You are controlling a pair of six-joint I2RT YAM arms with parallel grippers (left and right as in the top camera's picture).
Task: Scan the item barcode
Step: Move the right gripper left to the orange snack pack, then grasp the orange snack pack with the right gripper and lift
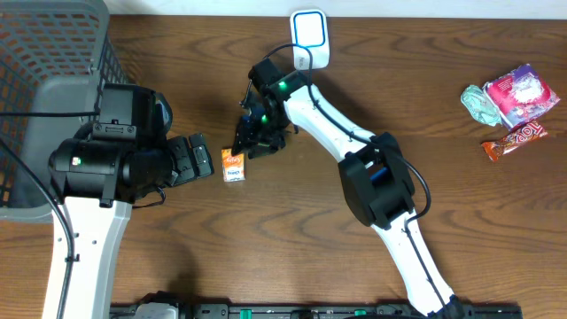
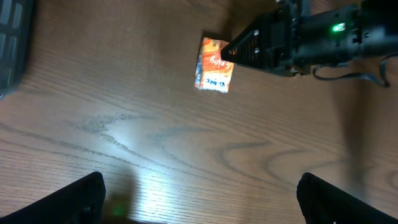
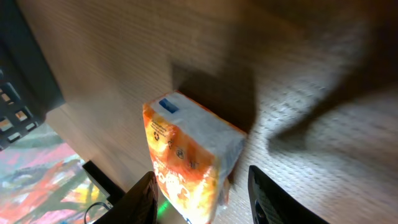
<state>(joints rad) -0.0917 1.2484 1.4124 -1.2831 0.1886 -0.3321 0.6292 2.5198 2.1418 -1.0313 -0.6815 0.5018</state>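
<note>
An orange and white snack packet (image 1: pixel 233 166) lies flat on the wooden table; it also shows in the left wrist view (image 2: pixel 214 65). My right gripper (image 1: pixel 252 142) reaches down to the packet's far end. In the right wrist view the packet (image 3: pixel 186 146) sits between the two fingers of the right gripper (image 3: pixel 202 186). One finger rests against it, and a narrow gap remains at the other. My left gripper (image 2: pixel 199 211) hovers wide open over bare wood just left of the packet, holding nothing. No barcode is readable.
A white scanner-like device (image 1: pixel 310 37) stands at the table's back edge behind the right arm. A grey mesh basket (image 1: pixel 44 80) fills the left side. Several wrapped snacks (image 1: pixel 514 106) lie at the far right.
</note>
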